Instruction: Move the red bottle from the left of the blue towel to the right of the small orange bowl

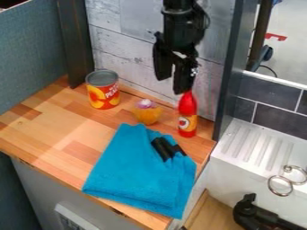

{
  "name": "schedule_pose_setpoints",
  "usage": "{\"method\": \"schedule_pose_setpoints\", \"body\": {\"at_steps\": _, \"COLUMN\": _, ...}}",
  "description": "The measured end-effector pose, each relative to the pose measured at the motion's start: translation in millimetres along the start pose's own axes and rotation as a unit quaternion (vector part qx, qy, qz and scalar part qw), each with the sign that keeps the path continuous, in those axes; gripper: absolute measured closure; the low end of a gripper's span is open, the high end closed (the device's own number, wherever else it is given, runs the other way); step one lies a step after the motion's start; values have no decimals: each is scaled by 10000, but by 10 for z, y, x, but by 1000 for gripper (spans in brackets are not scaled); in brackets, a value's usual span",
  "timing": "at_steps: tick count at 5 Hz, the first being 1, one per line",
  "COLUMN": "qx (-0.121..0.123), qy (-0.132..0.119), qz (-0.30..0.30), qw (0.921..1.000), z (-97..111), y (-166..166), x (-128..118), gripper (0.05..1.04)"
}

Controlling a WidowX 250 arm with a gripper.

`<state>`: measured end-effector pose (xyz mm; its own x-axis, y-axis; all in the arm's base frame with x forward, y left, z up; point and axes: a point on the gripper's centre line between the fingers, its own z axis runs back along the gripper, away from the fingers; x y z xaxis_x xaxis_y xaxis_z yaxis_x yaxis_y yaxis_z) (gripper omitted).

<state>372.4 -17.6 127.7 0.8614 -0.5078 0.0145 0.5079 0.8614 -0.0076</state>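
Folded blue cloth [135, 170] lies nearest the camera on the wooden bench [42, 119], its lower corner reaching the bench's front edge. The black claw [170, 85] hangs above the back of the bench, its 2 fingers spread with a gap between them and pointing downward. Just below the right-hand finger in the view is the red bottle [187, 114], standing upright at the back right of the bench, its narrow top up and its long axis close to vertical. The bottle's tip is hard to make out against that dark finger, so whether they touch is unclear. To the left of the bottle sits an orange cup-like thing [148, 115] with a pale purple and white top; what it is cannot be told. Farther left, a red and yellow can [103, 92] stands upright, its grey end up. On the cloth's upper right part lie 2 short black pieces [160, 149], slanting toward the lower right; what they belong to is unclear. Right of the bench, a white sink unit [252, 141] has metal rings [280, 185], and below it a black device [255, 214] is cut off by the view's edge
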Motion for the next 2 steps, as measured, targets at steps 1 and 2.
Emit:
{"method": "schedule_pose_setpoints", "body": {"at_steps": 1, "qx": 225, "qy": 285, "qz": 294, "qw": 9989, "z": 60, "y": -102, "x": -484, "gripper": 83}}
{"method": "schedule_pose_setpoints", "body": {"at_steps": 2, "qx": 128, "qy": 504, "qz": 683, "qw": 9963, "z": 23, "y": -225, "x": -879, "gripper": 83}}
